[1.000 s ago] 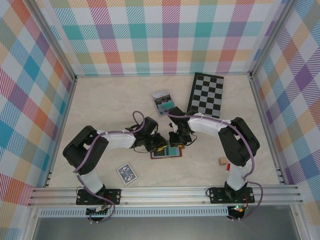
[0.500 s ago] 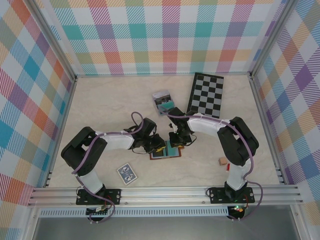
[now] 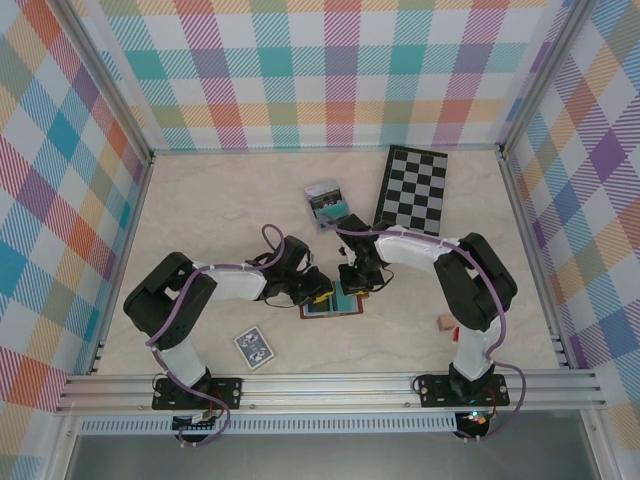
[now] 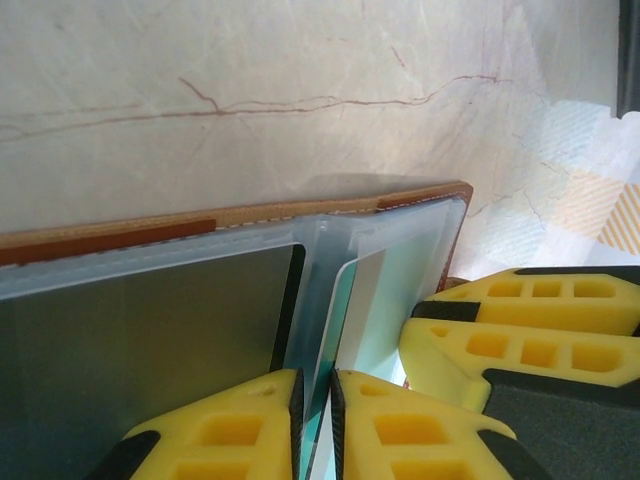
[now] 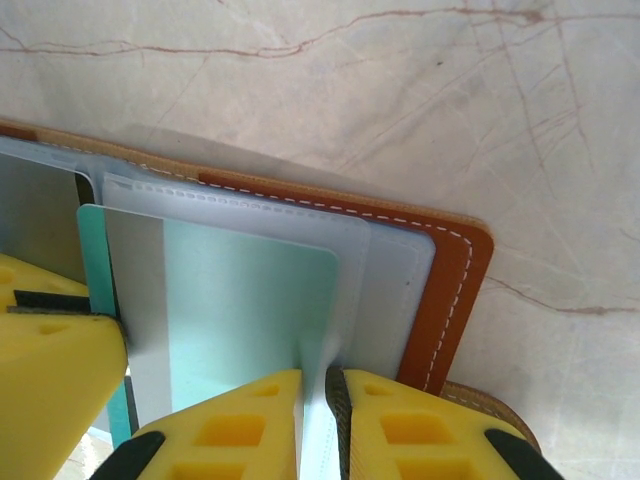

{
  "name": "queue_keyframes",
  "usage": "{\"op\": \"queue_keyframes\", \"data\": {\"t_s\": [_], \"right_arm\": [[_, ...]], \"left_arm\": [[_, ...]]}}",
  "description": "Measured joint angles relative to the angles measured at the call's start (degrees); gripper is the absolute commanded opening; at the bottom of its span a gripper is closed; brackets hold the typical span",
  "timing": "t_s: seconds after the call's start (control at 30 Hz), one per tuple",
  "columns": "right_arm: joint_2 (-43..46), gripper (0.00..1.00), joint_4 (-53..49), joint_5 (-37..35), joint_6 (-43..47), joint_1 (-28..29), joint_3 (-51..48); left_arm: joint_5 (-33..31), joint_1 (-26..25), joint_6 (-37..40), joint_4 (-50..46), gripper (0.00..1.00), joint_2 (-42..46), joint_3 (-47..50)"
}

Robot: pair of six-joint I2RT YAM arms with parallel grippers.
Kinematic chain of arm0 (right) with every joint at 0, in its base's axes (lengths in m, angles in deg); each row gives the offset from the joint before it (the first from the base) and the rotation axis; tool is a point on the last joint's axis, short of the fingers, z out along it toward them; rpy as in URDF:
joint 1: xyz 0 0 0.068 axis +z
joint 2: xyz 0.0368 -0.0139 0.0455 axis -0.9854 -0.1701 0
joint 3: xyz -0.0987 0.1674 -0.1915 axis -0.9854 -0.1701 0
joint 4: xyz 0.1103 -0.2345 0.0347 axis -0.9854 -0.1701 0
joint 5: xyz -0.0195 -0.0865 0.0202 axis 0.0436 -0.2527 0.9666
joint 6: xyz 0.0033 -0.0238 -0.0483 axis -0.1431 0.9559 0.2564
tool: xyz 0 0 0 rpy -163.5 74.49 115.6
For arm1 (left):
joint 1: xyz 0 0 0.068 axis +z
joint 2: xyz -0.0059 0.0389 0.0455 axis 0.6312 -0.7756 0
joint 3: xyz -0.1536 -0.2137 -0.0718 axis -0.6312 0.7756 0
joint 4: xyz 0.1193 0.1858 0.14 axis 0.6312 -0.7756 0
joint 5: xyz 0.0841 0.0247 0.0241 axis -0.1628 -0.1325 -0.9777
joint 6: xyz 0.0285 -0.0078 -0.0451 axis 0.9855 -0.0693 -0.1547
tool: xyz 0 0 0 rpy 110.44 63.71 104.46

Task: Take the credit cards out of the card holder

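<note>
**A:** How does the left gripper [image 4: 315, 420] stand?

**B:** Its yellow fingers are pressed almost together on a thin teal edge. That looks like the teal card [image 5: 250, 300], but seen edge-on I can't tell whether pocket film is caught with it.

**A:** And the right gripper [image 5: 313, 420]?

**B:** It is pinched just as narrowly on the clear pocket [image 5: 385, 290] of the card holder [image 5: 440, 290]. The plastic wrinkles between its tips, at the teal card's right edge.

**A:** So the two meet over one thing?

**B:** Yes. They come in from opposite sides, fingertips close to each other, and both are low over the open holder.

**A:** Where does the holder lie?

**B:** Flat and unfolded on the table [image 3: 220, 210], about midway between the side edges and nearer the near edge than the far one. Its brown leather is underneath and its pockets face up.

**A:** Where are the cards?

**B:** The teal card sits in the clear pocket, with its left edge poking out. A dark card [image 4: 140, 330] fills the neighbouring pocket.

**A:** What lies around it?

**B:** A small box [image 3: 325, 200] and a checkerboard [image 3: 413, 190] lie toward the far edge. A blue card deck [image 3: 253, 347] lies near the left arm's base, and a small wooden block [image 3: 445, 322] lies to the right.
</note>
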State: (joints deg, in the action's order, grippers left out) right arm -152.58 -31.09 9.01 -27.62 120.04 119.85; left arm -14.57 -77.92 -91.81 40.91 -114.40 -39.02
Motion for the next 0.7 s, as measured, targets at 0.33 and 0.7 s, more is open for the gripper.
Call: {"op": "queue_keyframes", "data": {"t_s": [0.33, 0.7], "right_arm": [[-0.1, 0.18, -0.1, 0.0, 0.0, 0.0, 0.1], [-0.1, 0.19, -0.2, 0.1, 0.0, 0.0, 0.2]], "left_arm": [[1.1, 0.8, 1.9, 0.1, 0.07, 0.4, 0.4], [-0.2, 1.2, 5.9, -6.4, 0.00, 2.8, -0.2]]}}
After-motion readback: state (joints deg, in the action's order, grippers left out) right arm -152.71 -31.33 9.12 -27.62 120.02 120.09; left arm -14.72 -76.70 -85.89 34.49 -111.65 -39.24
